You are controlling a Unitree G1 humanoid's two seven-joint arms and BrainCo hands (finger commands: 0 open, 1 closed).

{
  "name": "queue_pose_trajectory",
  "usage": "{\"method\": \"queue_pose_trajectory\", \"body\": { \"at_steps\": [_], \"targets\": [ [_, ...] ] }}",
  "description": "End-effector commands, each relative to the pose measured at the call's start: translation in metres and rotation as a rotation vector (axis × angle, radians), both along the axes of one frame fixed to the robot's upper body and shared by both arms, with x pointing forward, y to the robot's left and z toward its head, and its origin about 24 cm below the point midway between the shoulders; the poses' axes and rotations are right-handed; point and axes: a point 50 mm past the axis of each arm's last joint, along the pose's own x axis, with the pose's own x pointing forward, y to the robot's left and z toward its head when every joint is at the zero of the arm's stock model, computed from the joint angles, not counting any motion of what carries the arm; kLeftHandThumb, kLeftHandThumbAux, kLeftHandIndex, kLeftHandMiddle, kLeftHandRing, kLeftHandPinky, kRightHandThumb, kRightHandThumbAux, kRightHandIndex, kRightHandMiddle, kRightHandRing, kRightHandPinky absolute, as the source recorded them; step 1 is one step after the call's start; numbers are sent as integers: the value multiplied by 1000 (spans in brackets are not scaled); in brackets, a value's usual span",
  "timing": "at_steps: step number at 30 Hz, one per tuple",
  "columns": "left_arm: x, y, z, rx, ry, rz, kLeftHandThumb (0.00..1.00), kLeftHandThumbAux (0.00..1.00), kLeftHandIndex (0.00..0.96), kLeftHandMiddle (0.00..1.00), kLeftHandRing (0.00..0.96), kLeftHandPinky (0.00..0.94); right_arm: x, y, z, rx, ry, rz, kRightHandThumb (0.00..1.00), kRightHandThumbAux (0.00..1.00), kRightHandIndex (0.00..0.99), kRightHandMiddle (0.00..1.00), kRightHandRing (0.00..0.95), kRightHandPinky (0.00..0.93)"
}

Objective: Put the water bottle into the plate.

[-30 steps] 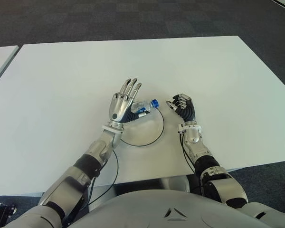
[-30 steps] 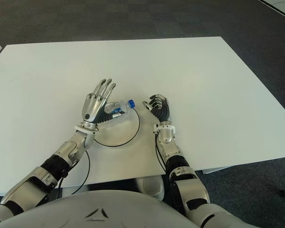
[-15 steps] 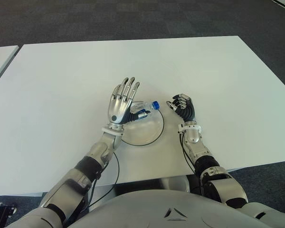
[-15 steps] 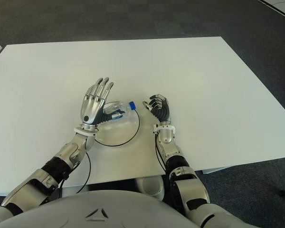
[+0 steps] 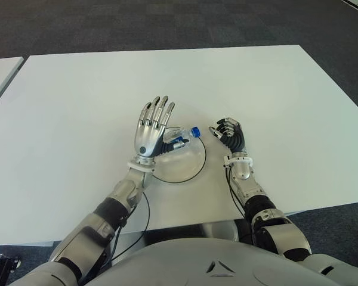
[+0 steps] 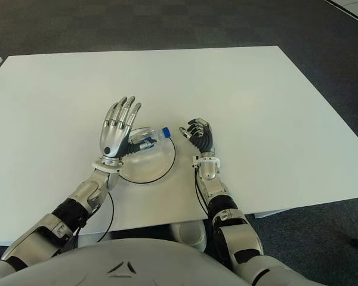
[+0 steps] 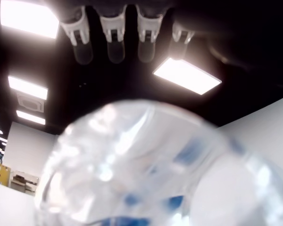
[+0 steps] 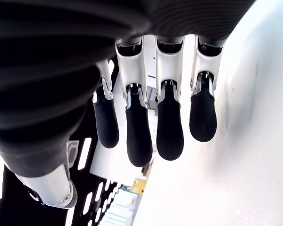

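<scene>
- The water bottle lies on its side over the far part of the plate, its blue cap at the plate's right rim, pointing toward the right hand.
- By how things lie, the placing looks as good as done: the bottle appears to rest in the plate, though contact underneath cannot be confirmed.
- The left hand stands upright just to the bottle's left, palm toward it, its four fingers stretched straight and spread, clasping nothing; the thumb's contact with the bottle cannot be told.
- In the left wrist view the clear bottle fills the foreground, very near the palm.
- What seems left: draw the left hand clear without nudging the bottle, which could roll.
- The right hand shows beside the plate's right edge on the white worktop, fingers half-curled, empty.
</scene>
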Motion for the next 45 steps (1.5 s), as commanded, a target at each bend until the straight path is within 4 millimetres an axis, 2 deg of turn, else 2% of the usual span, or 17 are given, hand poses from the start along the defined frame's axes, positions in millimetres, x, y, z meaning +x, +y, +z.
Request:
{"method": "queue_pose_trajectory", "body": {
  "at_steps": [1,5,9,16,21,25,30,31,33,35,38,39,43,45],
  "targets": [
    [-5,2,-3,-27,-30,-22,114,306,0,0,0,0,-3,-1,-4,7,24,-5,708,728,431,600,619,629],
    [-7,5,-2,-87,-39,-32,113,304,0,0,0,0,-3,-1,-4,6,25,-5,708,728,431,600,619,629],
    [-9,9,-2,-218,-28,-46,112,293,0,0,0,0,-3,-1,-5,7,26,-4,708,727,432,602,620,629],
    [-14,22,-4,-420,60,-30,114,312,0,0,0,0,-3,-1,-4,8,23,-1,708,727,432,605,622,634],
    [-18,29,-4,-574,144,5,116,344,0,0,0,0,-3,-1,-4,9,25,-4,708,727,432,602,620,629],
    [-12,43,8,-695,182,1,119,376,0,0,0,0,-3,-1,-4,5,22,-4,708,727,432,602,620,631],
    [-11,53,1,-836,232,35,115,433,0,0,0,14,-3,-1,-4,2,23,-2,708,727,432,606,623,633],
    [-11,56,-2,-883,249,52,116,445,0,0,0,33,-3,-1,-4,3,22,-2,708,727,432,606,623,632],
    [-11,61,-6,-945,274,71,113,507,0,0,0,141,-3,-2,-4,3,22,-2,708,727,432,607,622,631],
    [-12,64,-8,-973,291,75,108,535,0,0,6,188,-3,-2,-4,3,22,-2,708,727,432,607,622,630],
    [-16,69,-11,-1010,316,82,95,575,0,1,75,267,-3,-2,-4,2,21,-1,708,727,432,606,622,628],
    [-21,76,-18,-1036,342,99,91,586,0,2,98,289,-3,-2,-4,1,19,-1,708,727,432,606,622,628],
    [-31,97,-35,-1112,418,155,72,663,0,147,218,357,-3,-2,-4,-1,15,-2,708,727,432,611,623,622],
    [-30,99,-38,-1143,438,161,56,721,47,225,286,399,-3,-1,-4,0,15,-3,708,727,433,615,624,619]
  ]
}}
